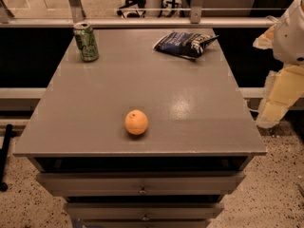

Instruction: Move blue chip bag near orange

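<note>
Blue chip bag [184, 43]: lying flat on the far part of the table top, right of centre, close to the back edge; crinkled dark navy foil with white markings; one corner stretched out toward the right.

Orange [136, 122]: resting on the near part of the table top, a little left of centre, not far from the front edge; small dark dimple on the upper side, turned toward the camera.

Bag and orange: well apart, one at the far side and one at the near side, with bare grey surface between.

Green can [86, 42]: upright at the far left corner of the table top, silver rim on top; well apart from both bag and orange.

Gripper [278, 96]: at the right edge of the view, beyond the table's right side; pale yellow parts hanging below a rounded white arm housing; touching nothing on the table, well apart from bag and orange.

Gripper state: cannot tell, wide or narrow.

Table [199, 108]: flat grey top with a dull shine right of centre.

Drawers [142, 183]: grey fronts stacked under the front edge, a small knob at the middle of each.

Floor [275, 198]: pale and speckled, on both sides of the drawers.

Rail [142, 22]: metal bar running across just behind the table, glass above it.
</note>
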Action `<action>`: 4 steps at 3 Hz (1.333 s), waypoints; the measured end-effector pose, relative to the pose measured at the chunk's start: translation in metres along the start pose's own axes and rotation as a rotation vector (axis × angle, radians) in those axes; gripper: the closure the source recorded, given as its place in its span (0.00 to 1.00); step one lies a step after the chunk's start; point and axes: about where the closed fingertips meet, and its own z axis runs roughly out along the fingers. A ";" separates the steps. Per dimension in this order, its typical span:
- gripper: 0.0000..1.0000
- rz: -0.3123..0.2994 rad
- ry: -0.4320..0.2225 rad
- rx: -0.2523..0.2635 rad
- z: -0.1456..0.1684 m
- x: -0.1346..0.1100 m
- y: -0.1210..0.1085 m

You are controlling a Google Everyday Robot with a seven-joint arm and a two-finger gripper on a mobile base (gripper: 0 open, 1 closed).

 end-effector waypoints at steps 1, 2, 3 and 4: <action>0.00 0.000 0.000 0.000 0.000 0.000 0.000; 0.00 0.003 -0.010 0.016 0.004 -0.004 -0.007; 0.00 0.018 -0.026 0.070 0.048 -0.024 -0.057; 0.00 0.051 -0.078 0.110 0.100 -0.045 -0.126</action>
